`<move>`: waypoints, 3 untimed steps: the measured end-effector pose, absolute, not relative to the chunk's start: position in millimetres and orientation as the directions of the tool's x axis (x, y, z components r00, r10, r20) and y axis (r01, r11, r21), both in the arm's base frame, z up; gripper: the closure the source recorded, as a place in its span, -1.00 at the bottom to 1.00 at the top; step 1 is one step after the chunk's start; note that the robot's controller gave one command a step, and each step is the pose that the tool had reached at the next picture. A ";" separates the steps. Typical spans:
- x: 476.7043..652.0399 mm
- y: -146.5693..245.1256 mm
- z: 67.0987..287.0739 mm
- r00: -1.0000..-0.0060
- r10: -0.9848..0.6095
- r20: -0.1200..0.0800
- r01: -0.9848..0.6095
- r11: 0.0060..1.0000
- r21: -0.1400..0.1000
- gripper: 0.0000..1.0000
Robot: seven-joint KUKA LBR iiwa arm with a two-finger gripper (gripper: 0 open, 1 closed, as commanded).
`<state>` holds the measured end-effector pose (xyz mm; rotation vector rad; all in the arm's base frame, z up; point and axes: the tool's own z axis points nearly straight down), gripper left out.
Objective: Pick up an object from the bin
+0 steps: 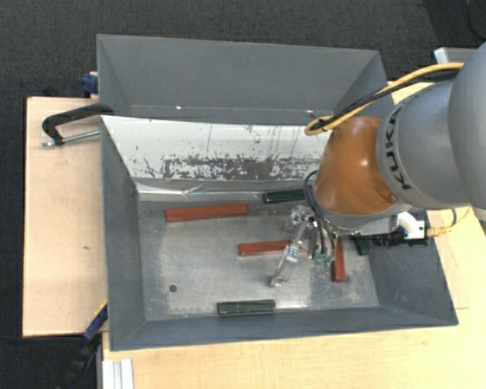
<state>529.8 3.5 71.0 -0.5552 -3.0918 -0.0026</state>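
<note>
My gripper (294, 250) hangs low over the middle right of the bin, under the orange wrist cover. Its metal parts overlap the right end of a red-brown bar (262, 249) that lies flat on the floor, pointing left. A shorter red-brown bar (338, 267) lies upright in the picture just right of the gripper. A dark green bar (283, 194) rests by the back wall, just above the gripper. Whether anything sits within the gripper is hidden.
A longer red-brown bar (206, 212) lies at the back left. Another dark green bar (245, 306) lies along the front wall. A small dark dot (172, 289) marks the floor at the front left. The arm covers the bin's right side.
</note>
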 end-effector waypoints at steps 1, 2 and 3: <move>532.4 4.5 71.5 -0.975 0.221 -0.003 0.221 0.975 0.001 -1.00; 530.5 4.4 71.4 -0.938 0.347 0.000 0.347 0.938 0.002 1.00; 530.5 4.4 71.4 -0.938 0.347 -0.001 0.347 0.938 0.002 1.00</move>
